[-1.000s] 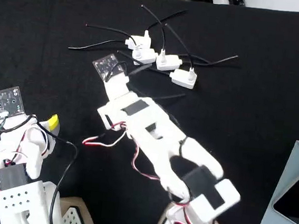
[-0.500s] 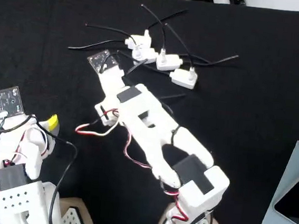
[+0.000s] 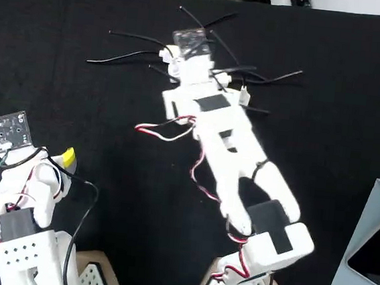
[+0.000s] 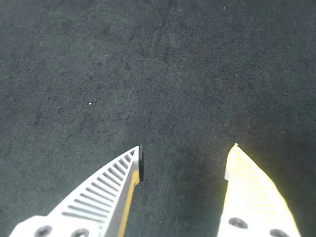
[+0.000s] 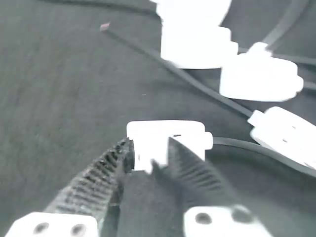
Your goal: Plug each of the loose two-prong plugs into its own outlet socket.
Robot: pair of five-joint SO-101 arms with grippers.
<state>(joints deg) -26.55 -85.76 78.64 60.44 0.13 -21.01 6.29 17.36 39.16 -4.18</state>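
Several white two-prong plugs and outlet pieces with black cords lie bunched at the far middle of the black cloth; one corner (image 3: 165, 54) and another (image 3: 243, 94) stick out from under my right arm (image 3: 210, 111), which stretches over the bunch. In the right wrist view my right gripper (image 5: 149, 143) is open by a narrow gap, its tips just over one white piece (image 5: 165, 134). Other white pieces (image 5: 195, 44), (image 5: 259, 79), (image 5: 289, 131) lie just beyond it. My left gripper (image 4: 186, 148) hangs open over bare cloth at the near left, its yellow finger (image 3: 69, 156) visible from above.
Black cords (image 3: 127, 57) fan out from the bunch to the left and right. A grey-blue container (image 3: 368, 247) stands at the right edge. The arms' bases sit at the near edge.
My right arm has swung right and farther out, from beside the bunch of plugs to directly over it. The left arm has stayed still.
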